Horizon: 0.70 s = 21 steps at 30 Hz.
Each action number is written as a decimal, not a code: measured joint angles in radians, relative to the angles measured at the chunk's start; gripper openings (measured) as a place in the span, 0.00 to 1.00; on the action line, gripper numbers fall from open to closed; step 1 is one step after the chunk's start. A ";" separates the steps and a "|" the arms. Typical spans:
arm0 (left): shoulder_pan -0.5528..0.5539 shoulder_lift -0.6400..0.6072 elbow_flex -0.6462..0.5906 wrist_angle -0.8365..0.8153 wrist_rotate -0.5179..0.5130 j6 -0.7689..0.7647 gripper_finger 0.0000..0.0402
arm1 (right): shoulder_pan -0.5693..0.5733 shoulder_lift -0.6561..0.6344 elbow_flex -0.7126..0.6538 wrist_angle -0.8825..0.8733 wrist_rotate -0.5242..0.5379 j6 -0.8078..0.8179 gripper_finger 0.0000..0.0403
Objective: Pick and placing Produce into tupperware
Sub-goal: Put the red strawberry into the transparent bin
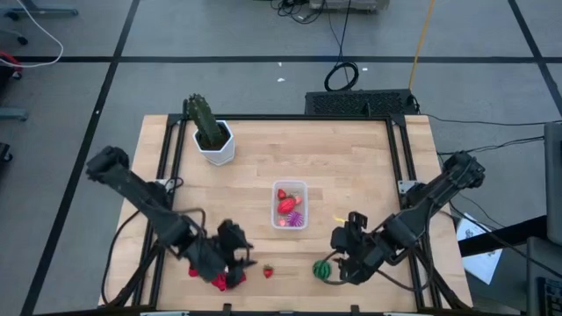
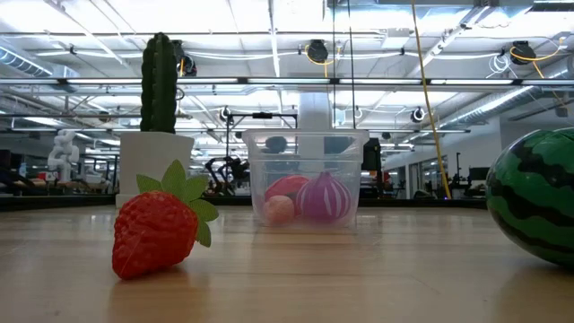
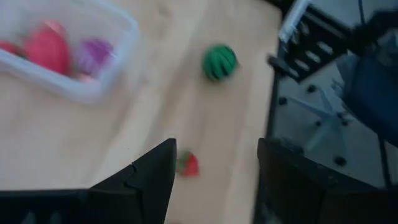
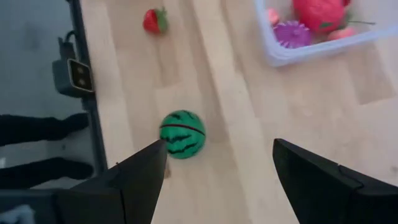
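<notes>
Tupperware point(image 1: 290, 188): mid-table, holding a red piece point(image 1: 286, 205), a purple striped ball point(image 1: 296, 216) and a pale piece.
Watermelon ball point(image 1: 324, 269): on the wood near the front edge, just beside the right gripper point(image 1: 346, 254).
Strawberry point(image 1: 268, 272): loose on the table, between the two grippers.
Right gripper: fingers spread apart, empty, above the watermelon ball.
Left gripper point(image 1: 235, 262): front-left, fingers apart, empty; red pieces point(image 1: 218, 281) lying beside it.
Cactus pot point(image 1: 217, 146): back-left.

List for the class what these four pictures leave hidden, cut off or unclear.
- Red pieces under the left gripper, high view: the arm covers them, count unclear.
- Watermelon ball, low view: cut by the right edge.
- Tupperware, left wrist view: blurred, contents only coloured blobs.
- Right gripper, right wrist view: finger bases run off the bottom edge.
</notes>
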 joint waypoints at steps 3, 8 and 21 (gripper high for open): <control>-0.040 0.057 0.063 -0.044 0.013 -0.046 0.57 | 0.004 -0.036 0.000 -0.001 0.057 -0.003 0.71; -0.064 0.171 0.222 -0.172 0.042 -0.104 0.57 | 0.002 -0.116 0.000 0.017 0.143 -0.035 0.71; 0.000 0.244 0.295 -0.358 0.188 -0.590 0.57 | 0.001 -0.228 0.001 0.266 0.218 -0.242 0.71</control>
